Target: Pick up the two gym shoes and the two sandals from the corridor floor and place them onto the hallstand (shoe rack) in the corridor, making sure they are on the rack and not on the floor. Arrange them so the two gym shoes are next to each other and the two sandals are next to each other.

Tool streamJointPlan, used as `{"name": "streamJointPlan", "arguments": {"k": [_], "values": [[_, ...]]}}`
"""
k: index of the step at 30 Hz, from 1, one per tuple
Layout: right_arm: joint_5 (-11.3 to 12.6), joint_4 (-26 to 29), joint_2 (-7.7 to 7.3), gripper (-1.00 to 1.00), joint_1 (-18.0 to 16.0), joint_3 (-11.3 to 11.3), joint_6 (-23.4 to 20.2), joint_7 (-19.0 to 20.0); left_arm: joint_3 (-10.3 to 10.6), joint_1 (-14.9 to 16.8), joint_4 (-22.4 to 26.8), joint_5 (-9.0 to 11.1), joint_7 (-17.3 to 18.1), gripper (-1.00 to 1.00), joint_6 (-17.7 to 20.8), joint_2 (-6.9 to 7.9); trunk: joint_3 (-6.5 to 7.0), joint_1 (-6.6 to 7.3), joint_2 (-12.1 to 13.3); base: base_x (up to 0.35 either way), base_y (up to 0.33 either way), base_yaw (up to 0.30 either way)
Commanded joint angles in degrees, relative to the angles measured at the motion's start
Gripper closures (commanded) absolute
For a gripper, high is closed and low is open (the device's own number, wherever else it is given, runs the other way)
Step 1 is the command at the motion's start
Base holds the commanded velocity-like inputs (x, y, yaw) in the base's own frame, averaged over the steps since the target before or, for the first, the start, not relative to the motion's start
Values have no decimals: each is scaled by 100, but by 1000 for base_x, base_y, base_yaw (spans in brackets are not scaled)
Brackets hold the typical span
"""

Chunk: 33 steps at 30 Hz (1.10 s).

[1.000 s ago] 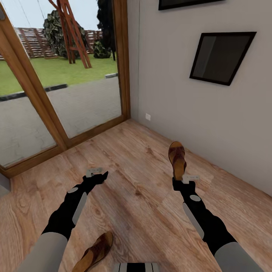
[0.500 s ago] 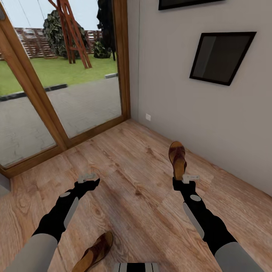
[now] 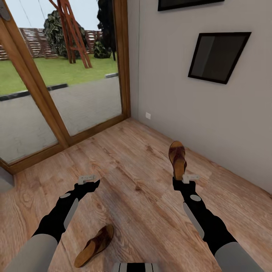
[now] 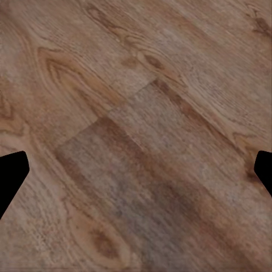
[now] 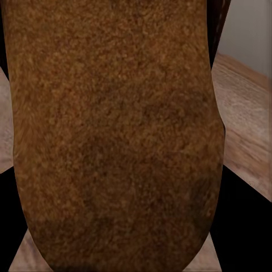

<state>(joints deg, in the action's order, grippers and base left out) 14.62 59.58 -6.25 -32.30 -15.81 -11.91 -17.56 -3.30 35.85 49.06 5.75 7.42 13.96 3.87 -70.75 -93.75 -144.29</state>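
While both black-sleeved arms reach forward and down over the light brown wood-plank corridor floor [image 3: 132, 177], the right gripper [image 3: 180, 177] is clamped on the heel end of a dark brown leather sandal with a tan insole [image 3: 177, 158]. That sandal points away from the robot, toe toward the pale grey wall [image 3: 211, 124]. In the right wrist view its brown surface [image 5: 113, 136] sits between the fingers. The left gripper [image 3: 89, 180] hangs low over bare planks, and the left wrist view shows its fingertips [image 4: 11, 175] spread wide with nothing between them. A second dark brown sandal [image 3: 94, 245] lies on the floor near the robot's base, below the left arm.
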Motion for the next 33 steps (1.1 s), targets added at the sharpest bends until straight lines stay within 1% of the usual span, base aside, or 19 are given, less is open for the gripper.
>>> {"name": "streamJointPlan", "arguments": {"k": [1, 12, 15, 16, 18, 20, 21, 22, 23, 31, 33], "values": [[41, 10, -8, 100, -4, -28, -25, -54, -12, 1, 8, 59, 23, -100, 45, -3, -5, 1, -2, -19, 0, 0], [41, 10, -8, 100, -4, -27, -23, -54, -5, 0, 8, 50, 23, -100, 45, -9, -5, 1, -2, -5, 0, 0], [41, 22, -8, 100, -4, -27, -31, -54, -4, -17, -73, 27, 28, -100, 27, 1, -5, 1, -2, -53, 0, 0], [43, 57, -8, 100, -4, -27, -52, -54, -4, -39, -201, -31, 30, -100, -22, 7, -5, 1, -2, -40, 0, 0], [57, 261, -8, 100, -4, -27, -258, -54, -4, -67, -616, -296, 32, -100, -385, 56, -5, 1, -2, -21, 0, 0], [68, 529, -8, 100, -4, -22, -626, -54, -4, -79, -1029, -632, 37, -100, -995, 98, -5, 1, -2, -8, 0, 0], [72, 691, -8, 100, -4, -20, -911, -54, -8, -83, -1329, -838, 39, -100, -1403, 114, -5, 1, -2, -3, 0, 0], [74, 770, -8, 100, -4, -19, -1071, -54, -9, -84, -1489, -923, 39, -100, -1578, 121, -5, 1, -2, -2, 0, 0], [76, 904, -3, 100, -2, -32, -1345, -54, -12, -86, -1750, -1040, 40, -100, -1823, 130, -5, 1, -2, 0, 0, 0], [76, 932, 0, 100, -4, -40, -1411, -52, -21, -87, -1820, -1051, 40, -100, -1888, 123, -5, 1, -2, 0, 0, 0], [76, 925, 1, 100, -4, -44, -1411, -54, -21, -87, -1821, -1050, 38, -100, -1888, 123, 0, 1, -2, 0, 0, 170]]}}
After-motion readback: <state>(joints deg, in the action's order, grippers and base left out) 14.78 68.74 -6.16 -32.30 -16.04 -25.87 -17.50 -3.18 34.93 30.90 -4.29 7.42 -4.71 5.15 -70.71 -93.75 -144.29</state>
